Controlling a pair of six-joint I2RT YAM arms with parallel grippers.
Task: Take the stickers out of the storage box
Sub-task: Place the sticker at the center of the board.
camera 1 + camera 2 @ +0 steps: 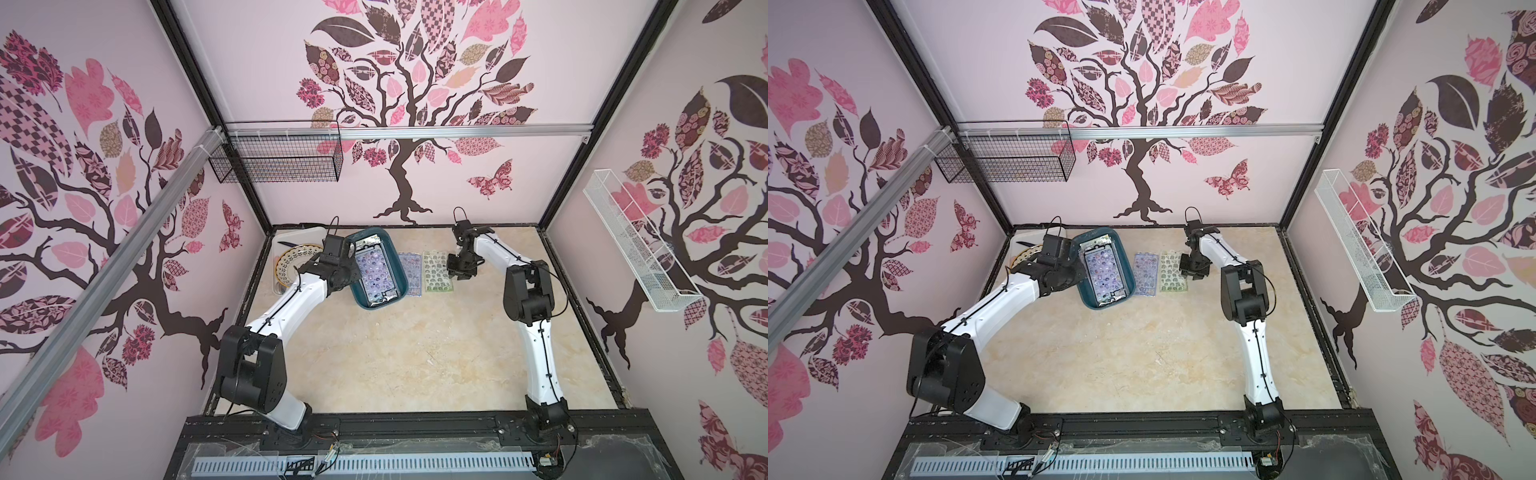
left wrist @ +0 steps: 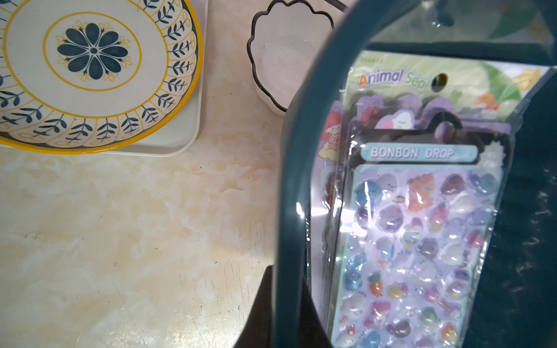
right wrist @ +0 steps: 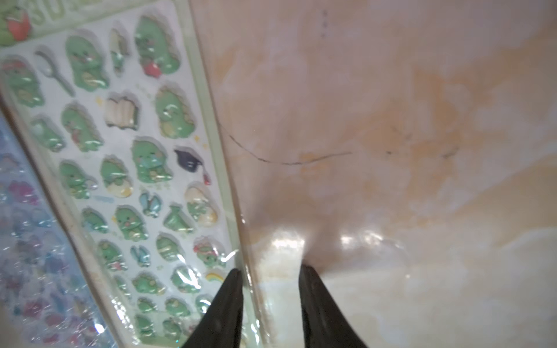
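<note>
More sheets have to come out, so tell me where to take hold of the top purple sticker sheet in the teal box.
I'd pinch its long edge nearer the right tool, coming from above on that side: the top sheet lies flat in the storage box, and the left tool holds the opposite wall.

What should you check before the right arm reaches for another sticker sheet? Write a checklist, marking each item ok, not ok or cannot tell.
1. Right gripper open: ok, jaws apart.
2. Green sheet flat on the table, outside the storage box: ok.
3. Green sheet free of the right jaws: cannot tell; its clear edge runs between them.
4. Left gripper clamped on the box rim: ok.
5. Next sheet reachable: ok, purple sheet lies on top in the box.
6. Box emptied: not ok.
</note>
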